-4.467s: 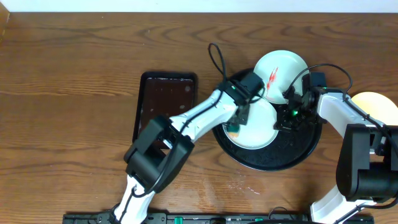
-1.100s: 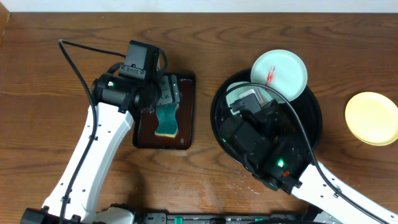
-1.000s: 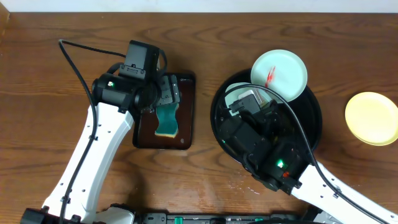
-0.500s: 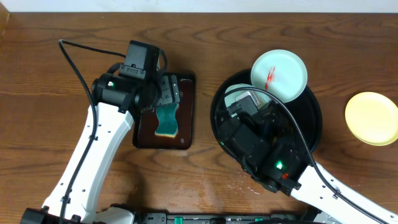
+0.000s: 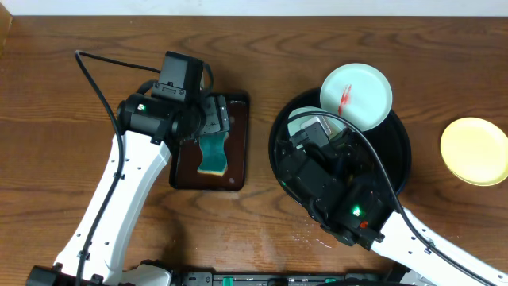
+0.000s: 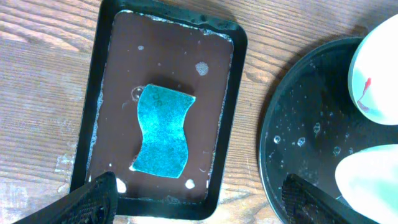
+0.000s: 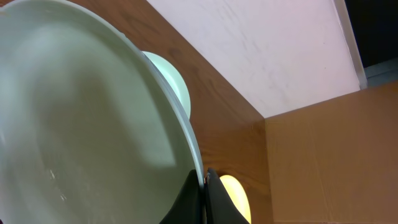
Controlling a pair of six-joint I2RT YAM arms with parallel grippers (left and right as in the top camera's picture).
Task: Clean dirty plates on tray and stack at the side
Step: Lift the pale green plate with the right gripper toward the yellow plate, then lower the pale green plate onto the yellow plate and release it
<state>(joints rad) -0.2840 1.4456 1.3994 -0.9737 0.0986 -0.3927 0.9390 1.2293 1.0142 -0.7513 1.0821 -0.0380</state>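
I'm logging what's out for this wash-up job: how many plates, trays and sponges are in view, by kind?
Plates: 3 (red-smeared plate, plain pale plate, yellow plate)
Trays: 2 (black round tray, brown rectangular tray)
Sponges: 1 (teal sponge)
Total: 6

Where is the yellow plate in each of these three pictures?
Overhead: the yellow plate lies at the right edge, on bare wood.
Left wrist: not in it.
Right wrist: a yellow sliver at bottom centre.
Shared landmark: the red-smeared plate, overlapping the black tray's rim overhead, at the right edge in left wrist.
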